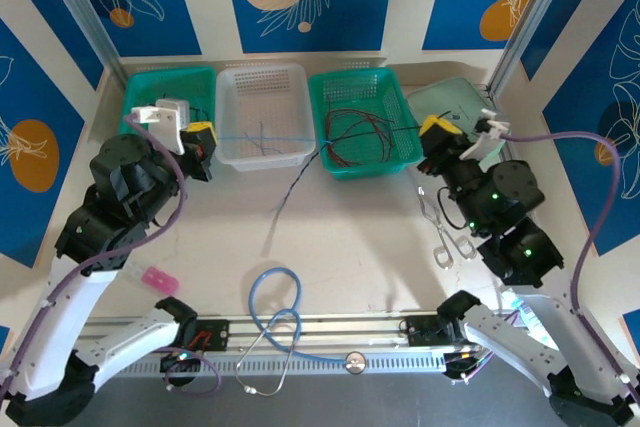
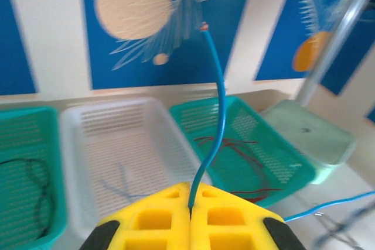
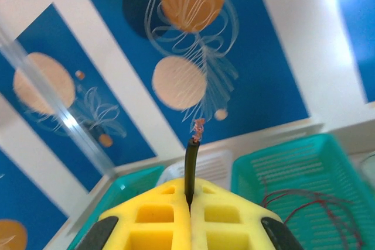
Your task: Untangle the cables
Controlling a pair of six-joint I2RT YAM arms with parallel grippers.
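Observation:
My left gripper (image 1: 203,139) (image 2: 190,187) is shut on a thin blue cable (image 2: 218,109) whose bare tip sticks up past the yellow fingers. In the top view this blue cable (image 1: 262,137) stretches across the white basket (image 1: 262,79). My right gripper (image 1: 432,130) (image 3: 188,187) is shut on a black cable (image 3: 190,162) with a frayed copper end. The black cable (image 1: 295,187) trails through the air over the teal basket (image 1: 362,169), its loose end above the table. Red cables (image 1: 360,127) (image 2: 246,159) lie curled in that basket. Blue-grey wires (image 2: 117,185) rest in the white basket.
A second teal basket (image 1: 165,82) at the back left holds a black wire (image 2: 38,185). A pale green tray (image 1: 450,99) sits at the back right. Metal tongs (image 1: 442,232), a pink piece (image 1: 158,278) and a thick light-blue looped tube (image 1: 275,312) lie on the table.

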